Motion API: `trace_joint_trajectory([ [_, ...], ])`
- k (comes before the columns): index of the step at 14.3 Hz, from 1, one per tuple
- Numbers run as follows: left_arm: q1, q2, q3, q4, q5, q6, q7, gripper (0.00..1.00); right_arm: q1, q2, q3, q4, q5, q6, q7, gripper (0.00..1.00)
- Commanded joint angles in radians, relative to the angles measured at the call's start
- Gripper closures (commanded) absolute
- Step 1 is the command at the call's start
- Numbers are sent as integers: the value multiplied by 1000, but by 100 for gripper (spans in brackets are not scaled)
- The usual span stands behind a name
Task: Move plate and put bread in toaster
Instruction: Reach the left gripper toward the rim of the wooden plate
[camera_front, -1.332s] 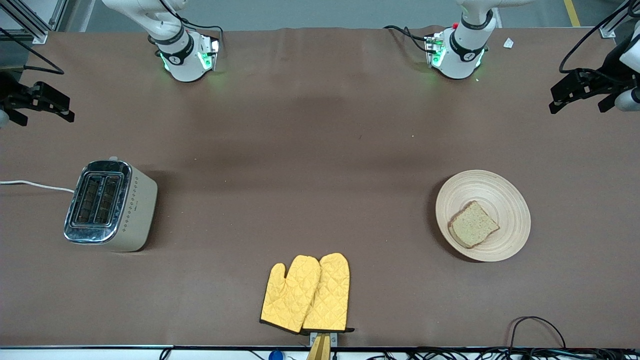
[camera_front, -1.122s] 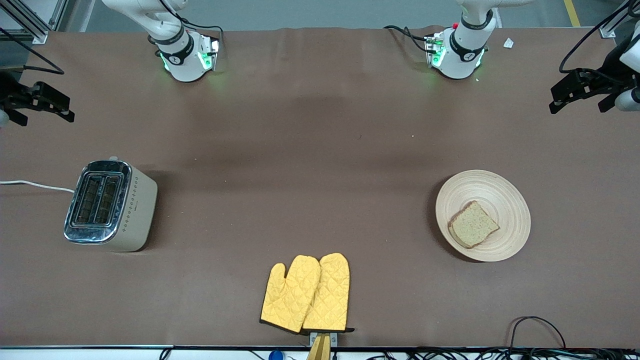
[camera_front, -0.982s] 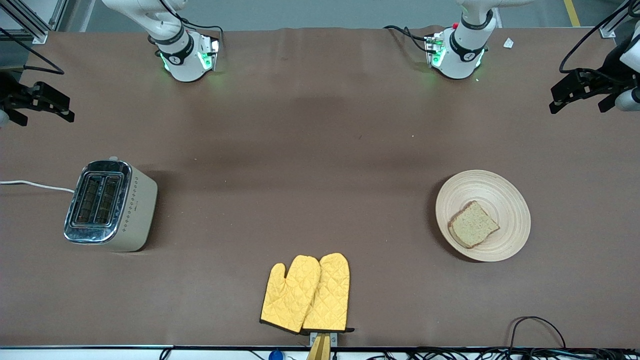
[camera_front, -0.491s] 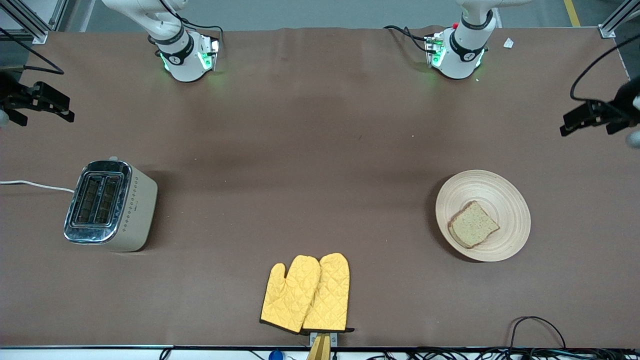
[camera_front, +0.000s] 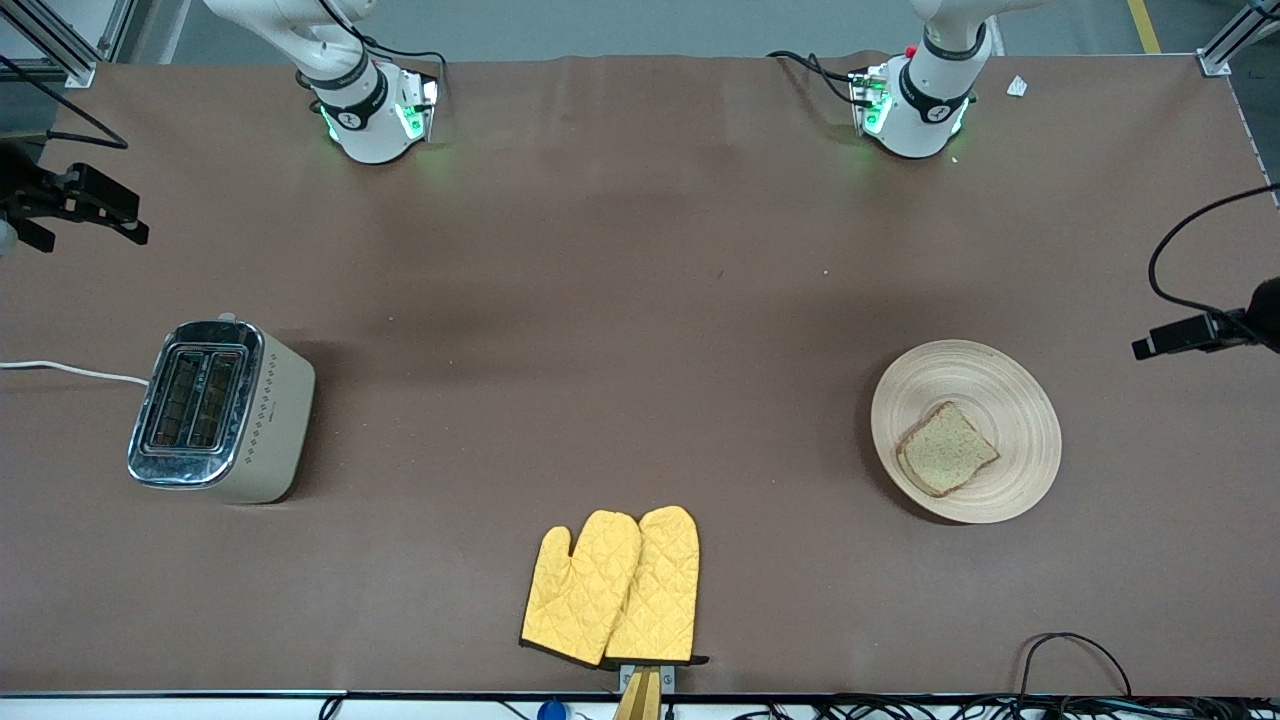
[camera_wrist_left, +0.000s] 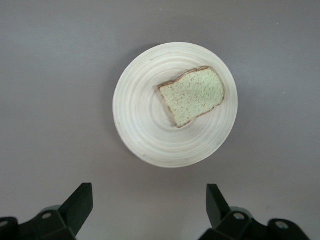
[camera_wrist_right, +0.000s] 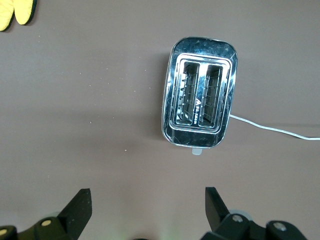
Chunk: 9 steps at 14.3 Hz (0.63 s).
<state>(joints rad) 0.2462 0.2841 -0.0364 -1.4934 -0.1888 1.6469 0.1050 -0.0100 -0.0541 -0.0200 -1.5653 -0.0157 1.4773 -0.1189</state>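
Note:
The light tan wooden plate (camera_front: 1012, 398) lies toward the left arm's end of the table. One slice of brown speckled bread (camera_front: 946, 450) lies on it. The cream toaster (camera_front: 268, 420) with a chrome top stands toward the right arm's end, both slots empty. My left gripper (camera_front: 1150, 347) is open and empty, up over the table edge beside the plate. The left wrist view shows the plate (camera_wrist_left: 135, 110) and bread (camera_wrist_left: 192, 95) ahead of the left gripper (camera_wrist_left: 148, 205). My right gripper (camera_front: 90, 225) is open and empty and waits at the table's end. The right wrist view shows the toaster (camera_wrist_right: 200, 100) ahead of the right gripper (camera_wrist_right: 147, 207).
A pair of yellow oven mitts (camera_front: 612, 590) lies at the table edge nearest the front camera, midway between toaster and plate. The toaster's white cord (camera_front: 70, 370) runs off the right arm's end of the table. Cables (camera_front: 1070, 650) lie at the near edge.
My left gripper has moved along the table's end toward the front camera, from the corner to beside the plate. The right arm, plate, bread and toaster have not moved.

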Motion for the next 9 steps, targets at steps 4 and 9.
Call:
trace_joint_trajectory([
  [4,143,210,-5,30,-159,88,160,0,-1,-23,2,-21,0,6,-1,0],
  [9,255,378,-8,30,-346,133,396,0,-1,-23,2,-19,-1,6,-1,0],
])
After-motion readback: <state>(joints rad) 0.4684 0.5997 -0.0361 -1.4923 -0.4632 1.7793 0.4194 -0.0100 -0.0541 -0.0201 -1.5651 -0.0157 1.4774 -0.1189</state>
